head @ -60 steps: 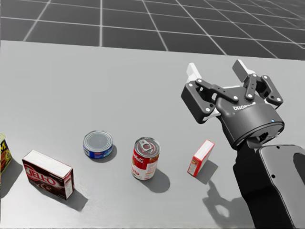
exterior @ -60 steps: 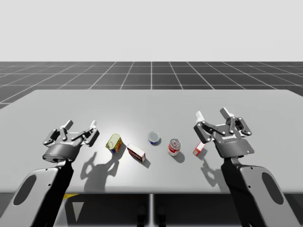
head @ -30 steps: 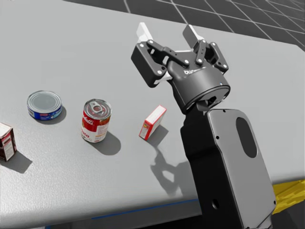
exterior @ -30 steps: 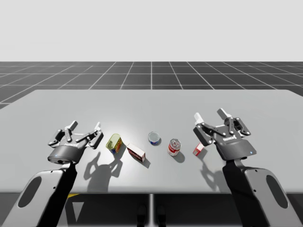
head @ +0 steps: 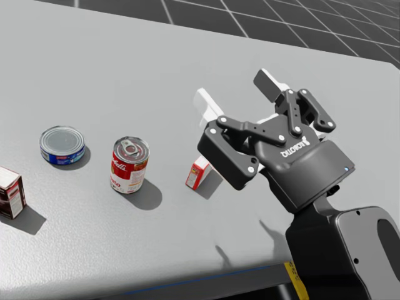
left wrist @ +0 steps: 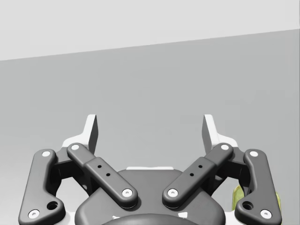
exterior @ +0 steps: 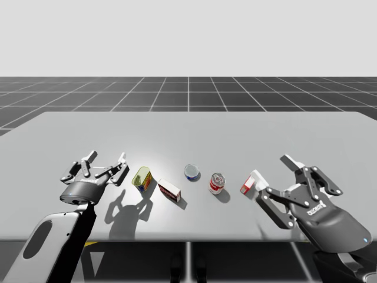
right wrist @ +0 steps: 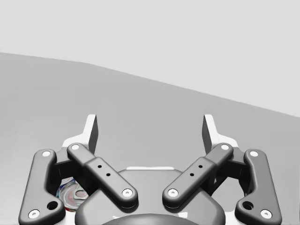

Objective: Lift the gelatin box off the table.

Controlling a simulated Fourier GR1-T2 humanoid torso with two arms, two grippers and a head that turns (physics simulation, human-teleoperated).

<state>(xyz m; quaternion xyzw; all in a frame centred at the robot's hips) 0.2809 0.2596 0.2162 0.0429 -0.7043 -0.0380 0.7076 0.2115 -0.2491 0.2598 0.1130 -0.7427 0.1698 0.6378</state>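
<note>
Target is the gelatin box (head: 198,173): small, red and white, standing upright on a narrow side on the worktop (exterior: 188,130), toward my right, not yet lifted. A red soup can (head: 129,165) stands upright just to its left, with a gap between them. My right claw (head: 239,92) hangs over the box from the right, fingers spread wide with nothing between them. In the head view its near linkage hides the box's upper part, so I cannot tell whether the near finger touches it. Risks, as I judge them: the box is thin and tall on that side, so a finger coming down off-centre would likely tip it flat or shove it toward the soup can. The claw sits tilted, so one pad may meet the box first and skid it. A pinch across the wrong faces could let it twist out on the lift. The right wrist view looks out over bare worktop, with the soup can's lid showing under the claw, so it gives poor help for lining up. Others, left to right: my left claw (exterior: 106,158) over the worktop's left part, fingers apart, holding nothing; a yellow can (exterior: 142,178) standing upright just beside it; a dark red box (exterior: 169,189); a low blue can (exterior: 191,171) a little farther back. Only the soup can crowds the approach. The rest stand well apart.
</note>
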